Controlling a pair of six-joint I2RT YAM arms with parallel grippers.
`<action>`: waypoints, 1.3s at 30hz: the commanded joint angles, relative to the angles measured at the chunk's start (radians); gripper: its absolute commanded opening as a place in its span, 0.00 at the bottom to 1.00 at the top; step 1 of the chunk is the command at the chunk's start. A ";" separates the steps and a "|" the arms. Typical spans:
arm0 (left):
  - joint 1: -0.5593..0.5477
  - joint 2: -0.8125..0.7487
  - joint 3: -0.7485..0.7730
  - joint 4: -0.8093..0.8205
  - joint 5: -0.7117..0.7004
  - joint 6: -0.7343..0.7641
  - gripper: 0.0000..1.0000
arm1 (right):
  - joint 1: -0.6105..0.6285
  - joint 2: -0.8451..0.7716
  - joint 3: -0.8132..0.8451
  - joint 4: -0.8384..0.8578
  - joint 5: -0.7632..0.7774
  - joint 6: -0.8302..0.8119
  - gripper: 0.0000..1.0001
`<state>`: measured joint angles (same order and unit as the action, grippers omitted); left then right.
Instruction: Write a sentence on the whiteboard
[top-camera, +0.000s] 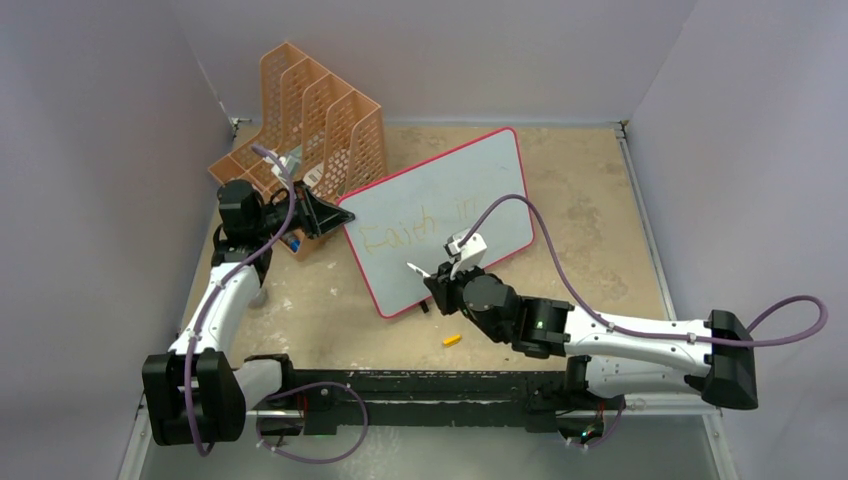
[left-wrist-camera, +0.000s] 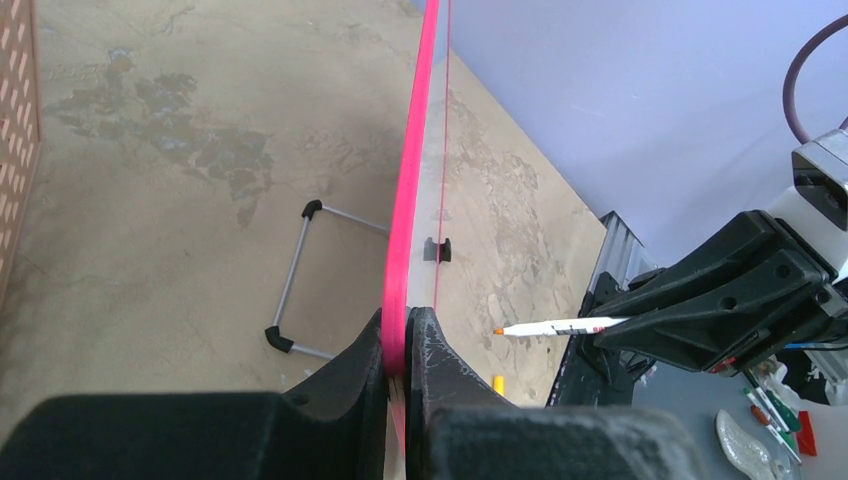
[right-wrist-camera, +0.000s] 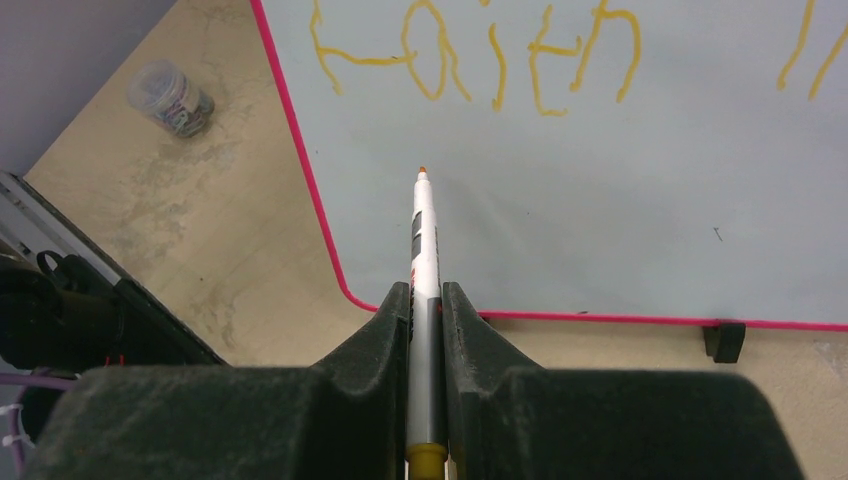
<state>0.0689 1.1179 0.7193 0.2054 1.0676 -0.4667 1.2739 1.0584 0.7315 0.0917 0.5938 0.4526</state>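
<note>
Right gripper (right-wrist-camera: 425, 300): black fingers fill the bottom of the right wrist view. The jaws are pressed against the grey barrel of a marker, pinching it between them.
Marker (right-wrist-camera: 424, 225): white-and-grey barrel with a yellow rear end. It projects straight forward from the jaws, with its orange tip toward the whiteboard.
Marker tip: it lies over the lower left part of the board face, below the first written word. The left wrist view shows a small gap between tip and board.
Left gripper (left-wrist-camera: 397, 345): jaws clamped on the pink frame of the whiteboard, one finger on each face of its left edge.
Whiteboard (top-camera: 470, 185): pale board with a red-pink frame and rounded corners. It stands on its lower edge near the middle of the table, between the two arms, with its right end turned farther away.
Sentence (right-wrist-camera: 480, 55): thin yellow-orange letters along the upper part of the board. "Faith" is legible, followed by the first strokes of a further word.
Foot (right-wrist-camera: 724, 340): small black block under the lower frame.
Wire stand (left-wrist-camera: 300, 275): grey wire with black ends, on the table behind the board.
Orange piece (top-camera: 452, 340): small and lying on the table near the right arm, apart from the board.
Jar (right-wrist-camera: 170, 97): small and clear, on the table left of the board's lower left corner.
File rack (top-camera: 320, 110): orange and perforated, at the far left behind the left gripper.
Table (top-camera: 590, 210): worn tan surface.
</note>
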 joint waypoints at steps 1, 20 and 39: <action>0.009 -0.005 -0.014 0.103 -0.088 0.032 0.00 | 0.015 0.000 0.004 0.052 0.051 0.014 0.00; 0.009 0.001 -0.006 0.104 -0.066 0.046 0.00 | 0.050 0.127 0.058 0.111 0.076 -0.010 0.00; 0.009 0.005 -0.006 0.101 -0.058 0.048 0.00 | 0.064 0.236 0.118 0.152 0.065 -0.038 0.00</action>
<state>0.0689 1.1225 0.7063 0.2386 1.0687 -0.4843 1.3296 1.2892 0.7990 0.1867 0.6376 0.4274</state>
